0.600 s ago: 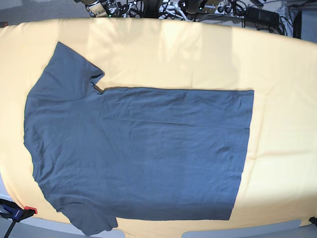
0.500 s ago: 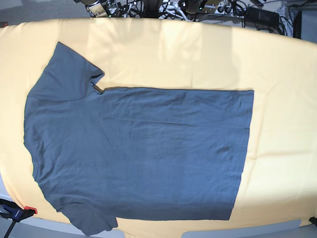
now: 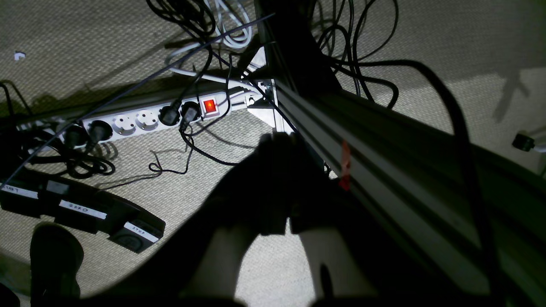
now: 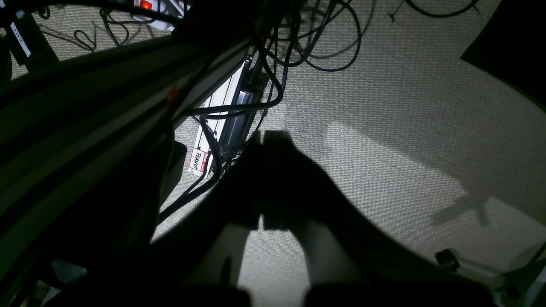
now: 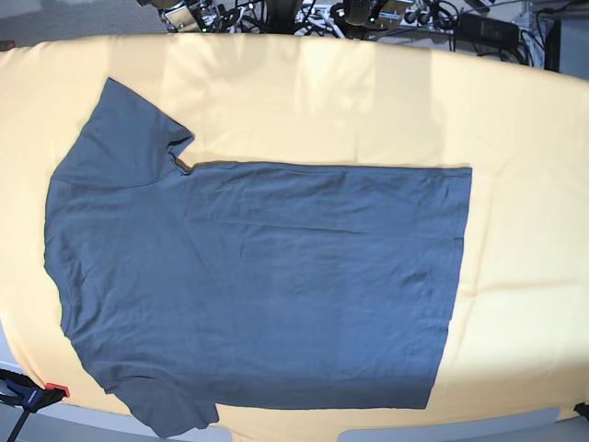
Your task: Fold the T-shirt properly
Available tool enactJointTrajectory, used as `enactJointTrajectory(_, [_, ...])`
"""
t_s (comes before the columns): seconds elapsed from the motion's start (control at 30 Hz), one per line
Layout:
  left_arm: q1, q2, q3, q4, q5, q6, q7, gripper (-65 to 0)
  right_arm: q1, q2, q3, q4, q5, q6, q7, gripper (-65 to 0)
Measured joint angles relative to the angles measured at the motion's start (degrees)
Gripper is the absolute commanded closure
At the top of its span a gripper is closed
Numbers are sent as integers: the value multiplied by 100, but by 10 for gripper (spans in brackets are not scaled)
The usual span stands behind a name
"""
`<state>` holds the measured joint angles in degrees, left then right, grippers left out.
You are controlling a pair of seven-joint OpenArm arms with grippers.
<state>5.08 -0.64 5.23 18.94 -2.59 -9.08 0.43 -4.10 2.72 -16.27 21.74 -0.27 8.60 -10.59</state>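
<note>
The dark slate-grey T-shirt (image 5: 248, 285) lies spread flat on the yellow-orange cloth (image 5: 525, 184) in the base view, its collar end to the left and its hem to the right. One sleeve points to the back left, the other reaches the front edge. Both arms show in part at the back edge of the base view. My left gripper (image 3: 286, 147) appears as a dark silhouette in the left wrist view, shut, hanging over the carpeted floor. My right gripper (image 4: 262, 143) looks the same in the right wrist view, shut, with nothing in it.
A white power strip (image 3: 149, 119) with a lit red switch, black cables (image 3: 375, 64) and labelled black boxes (image 3: 81, 211) lie on the floor. An aluminium frame rail (image 3: 384, 157) crosses the left wrist view. A clamp (image 5: 28, 396) sits at the table's front left corner.
</note>
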Motion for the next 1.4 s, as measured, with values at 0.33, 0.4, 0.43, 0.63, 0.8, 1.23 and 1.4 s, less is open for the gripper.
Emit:
enactJointTrajectory(0.33, [208,2,0,391,4,-389,1276,0,-140,101,2,17,-20,654,-625,0])
enactJointTrajectory(0.4, [461,2,0,732,4,-385,1423,0,-310,142,4,118,-15,713,-1003,0])
enactJointTrajectory(0.43, [608,-2,0,925,-9,-385,1449,0,-452,190,4,247,-35,754,-1117,0])
enactJointTrajectory(0.63, [1853,-339,361,2382,-367,-378,1541,0,-1650,664,4,1733,-59,820,-1567,0])
enactJointTrajectory(0.8, [2973,-1075,927,4035,-295,-339,1718,0,-2855,1067,2,3646,68,898,-1930,0])
enactJointTrajectory(1.23, [5128,-2883,804,8146,372,175,2929,0,-6041,2533,0,8607,-20,70,-2796,0])
enactJointTrajectory(1.4, [5984,-3274,282,9560,472,116,3121,0,-6839,3025,15,10148,-968,-579,-3049,0])
